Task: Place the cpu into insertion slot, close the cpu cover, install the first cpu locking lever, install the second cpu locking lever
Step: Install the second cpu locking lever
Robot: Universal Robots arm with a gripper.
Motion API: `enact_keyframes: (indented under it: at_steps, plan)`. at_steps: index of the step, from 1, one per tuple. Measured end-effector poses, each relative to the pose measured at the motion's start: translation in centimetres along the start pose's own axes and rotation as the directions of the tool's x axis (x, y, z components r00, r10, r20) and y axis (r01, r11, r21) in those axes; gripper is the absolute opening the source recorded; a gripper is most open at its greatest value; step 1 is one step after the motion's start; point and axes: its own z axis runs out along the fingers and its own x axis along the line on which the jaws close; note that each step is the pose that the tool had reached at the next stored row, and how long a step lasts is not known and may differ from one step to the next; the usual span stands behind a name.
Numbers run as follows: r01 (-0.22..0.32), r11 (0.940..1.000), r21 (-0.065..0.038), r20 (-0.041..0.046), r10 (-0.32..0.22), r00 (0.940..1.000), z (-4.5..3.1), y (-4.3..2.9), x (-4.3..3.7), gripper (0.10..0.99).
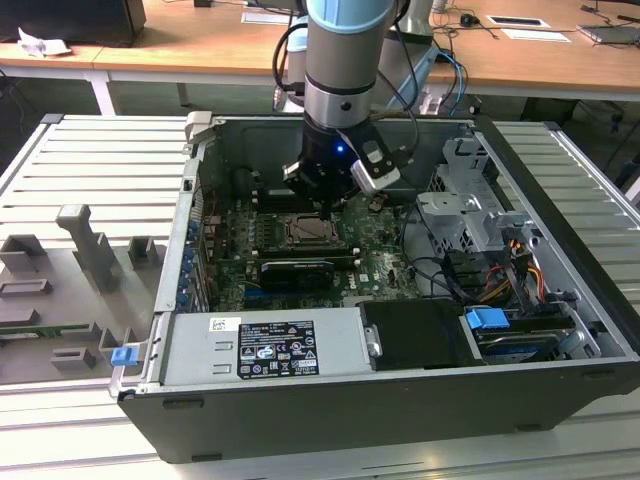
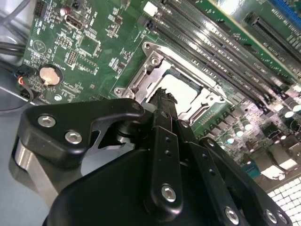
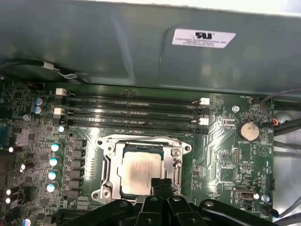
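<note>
The cpu (image 3: 138,170) shows its pale silver face inside the insertion slot (image 3: 175,162) on the green board. The cpu cover (image 3: 140,140), a silver frame, lies flat around the chip. My gripper (image 3: 161,182) is shut with nothing between its black fingers, and its tip hangs just over the chip's near edge. The second wrist view shows the same: gripper (image 2: 164,98) pointing at the cpu (image 2: 182,88), cover (image 2: 155,60) down around it. In the exterior view the gripper (image 1: 325,190) hovers above the socket (image 1: 305,232) inside the open computer case. How the locking levers stand I cannot tell.
Long black memory slots (image 3: 131,110) run beside the socket. A coin battery (image 3: 248,131) sits on the board. The case wall (image 3: 117,42) rises behind the slots. A power supply (image 1: 265,345), a drive cage (image 1: 470,215) and cables (image 1: 500,275) crowd the case.
</note>
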Motion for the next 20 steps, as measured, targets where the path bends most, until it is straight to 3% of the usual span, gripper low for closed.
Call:
enact_keyframes:
  at_steps: [20]
  plan:
    - [0.0, 1.0, 0.0, 0.0001, 0.0, 1.0, -0.14, -1.55, 0.1, 0.106]
